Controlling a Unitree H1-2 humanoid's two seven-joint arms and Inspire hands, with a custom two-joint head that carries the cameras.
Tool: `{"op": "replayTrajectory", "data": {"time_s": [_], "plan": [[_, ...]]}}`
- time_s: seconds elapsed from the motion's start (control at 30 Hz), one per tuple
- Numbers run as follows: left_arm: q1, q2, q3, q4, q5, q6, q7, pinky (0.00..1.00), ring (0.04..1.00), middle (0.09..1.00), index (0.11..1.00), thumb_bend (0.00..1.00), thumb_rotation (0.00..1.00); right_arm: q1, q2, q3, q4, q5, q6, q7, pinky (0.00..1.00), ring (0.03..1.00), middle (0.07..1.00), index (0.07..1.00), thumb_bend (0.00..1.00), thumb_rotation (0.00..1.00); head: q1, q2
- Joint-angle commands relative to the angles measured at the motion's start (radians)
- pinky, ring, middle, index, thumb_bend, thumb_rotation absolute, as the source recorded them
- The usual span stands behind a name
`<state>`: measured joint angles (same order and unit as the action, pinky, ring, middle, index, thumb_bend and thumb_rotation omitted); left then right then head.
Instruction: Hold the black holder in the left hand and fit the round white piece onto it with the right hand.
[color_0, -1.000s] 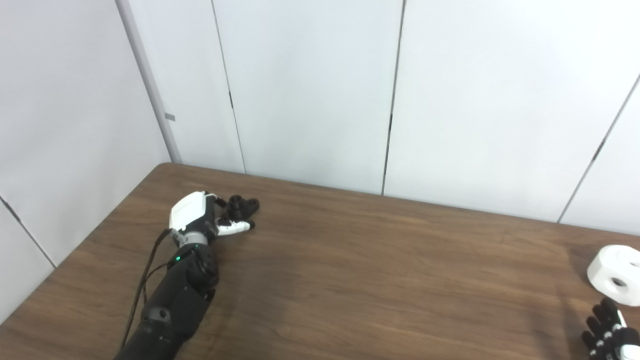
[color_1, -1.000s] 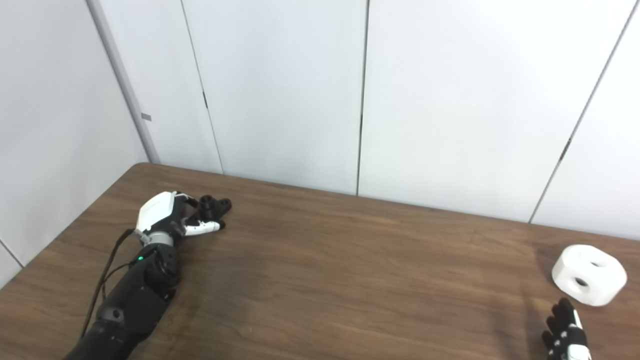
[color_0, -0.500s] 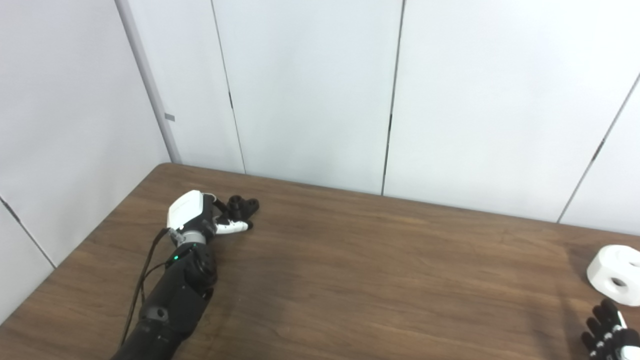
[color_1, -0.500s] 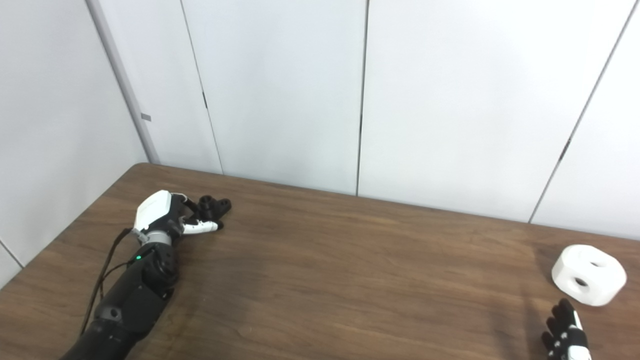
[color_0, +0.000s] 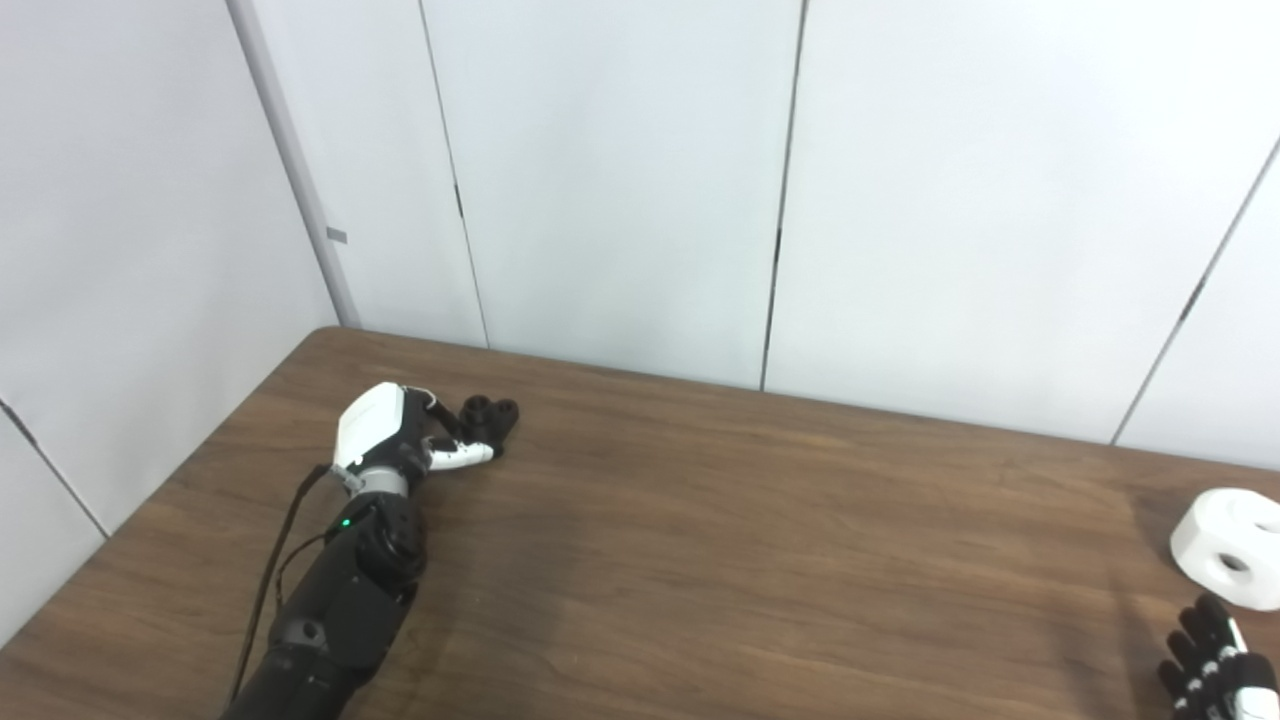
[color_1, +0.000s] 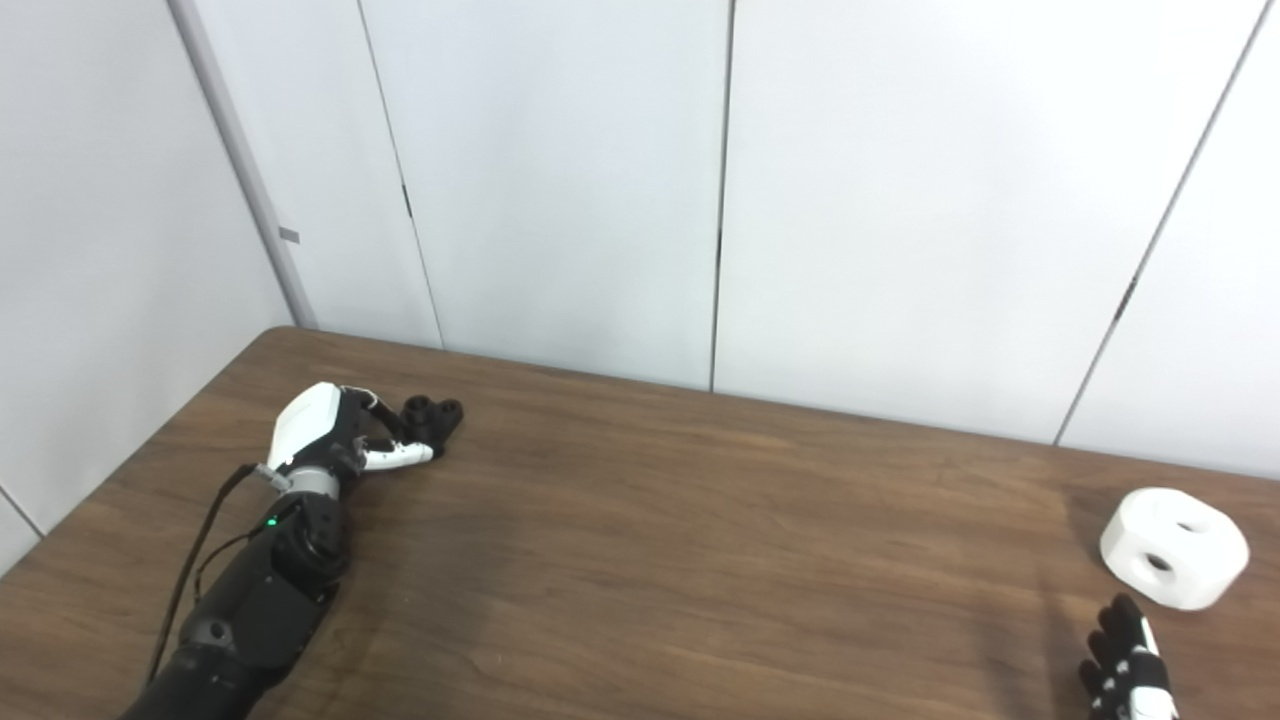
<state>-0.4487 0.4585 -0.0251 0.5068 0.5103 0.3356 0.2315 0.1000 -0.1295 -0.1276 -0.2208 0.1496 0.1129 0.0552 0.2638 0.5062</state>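
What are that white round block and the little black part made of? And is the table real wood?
The white round piece looks like matte plastic: even white, soft edges, clean round holes. The black holder seems matte black plastic too, though it is too small to be sure. The table shows brown wood grain with a smooth sheen, possibly laminate rather than solid wood.

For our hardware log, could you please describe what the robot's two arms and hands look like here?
The left arm is black with bulky rounded segments, a small green light near the wrist and a thin black cable running along its outer side. The left hand has a glossy white back shell and white-and-black fingers. Only part of the right hand shows at the bottom edge: black fingers with white sections.
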Motion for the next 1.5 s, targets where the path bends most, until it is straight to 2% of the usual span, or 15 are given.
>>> {"op": "replayTrajectory", "data": {"time_s": [0.0, 0.37, 0.63, 0.83, 1.03, 1.2, 1.3, 1.47], "plan": [[-0.031, 0.019, -0.009, 0.007, 0.0, -0.013, -0.004, 0.99, 0.899, 0.789, 0.484, 0.52, 0.05, -0.017, 0.003, -0.005, -0.023, 0.009, -0.017, -0.003, 1.0, 1.0, 1.0, 1.0, 0.47, 1.0, -0.001, 0.001], [0.002, 0.021, -0.021, -0.065, -0.006, -0.017, -0.033, 0.97, 0.901, 0.789, 0.484, 0.52, 0.05, -0.018, 0.004, -0.003, -0.026, 0.004, -0.016, -0.003, 1.0, 1.0, 1.0, 1.0, 0.49, 1.0, -0.011, 0.008], [0.058, 0.01, -0.032, -0.229, -0.009, 0.015, -0.105, 0.95, 0.913, 0.796, 0.485, 0.52, 0.05, -0.02, 0.004, 0.002, -0.032, -0.012, -0.009, -0.006, 1.0, 1.0, 1.0, 1.0, 0.48, 1.0, -0.021, 0.014], [0.09, -0.028, -0.036, -0.353, -0.014, 0.061, -0.163, 0.89, 0.929, 0.805, 0.485, 0.52, 0.05, -0.024, 0.011, 0.01, -0.033, -0.022, -0.009, -0.013, 1.0, 1.0, 0.999, 1.0, 0.44, 1.0, -0.044, 0.02], [0.137, -0.056, -0.085, -0.47, 0.016, 0.065, -0.204, 0.89, 0.932, 0.811, 0.485, 0.52, 0.05, -0.027, 0.021, 0.013, -0.029, -0.019, -0.014, -0.021, 1.0, 1.0, 1.0, 1.0, 0.43, 1.0, -0.066, 0.026], [0.171, -0.085, -0.123, -0.555, 0.066, 0.098, -0.224, 0.91, 0.919, 0.803, 0.485, 0.52, 0.05, -0.029, 0.026, 0.017, -0.028, -0.021, -0.015, -0.018, 1.0, 1.0, 0.998, 1.0, 0.43, 1.0, -0.091, 0.033], [0.201, -0.102, -0.167, -0.599, 0.108, 0.075, -0.223, 0.97, 0.91, 0.802, 0.485, 0.52, 0.05, -0.03, 0.03, 0.019, -0.024, -0.023, -0.018, -0.018, 1.0, 1.0, 0.998, 1.0, 0.45, 1.0, -0.109, 0.038], [0.248, -0.118, -0.226, -0.645, 0.167, 0.033, -0.222, 0.97, 0.9, 0.793, 0.484, 0.52, 0.05, -0.03, 0.038, 0.019, -0.022, -0.025, -0.021, -0.023, 1.0, 1.0, 0.997, 1.0, 0.46, 1.0, -0.138, 0.046]]}}
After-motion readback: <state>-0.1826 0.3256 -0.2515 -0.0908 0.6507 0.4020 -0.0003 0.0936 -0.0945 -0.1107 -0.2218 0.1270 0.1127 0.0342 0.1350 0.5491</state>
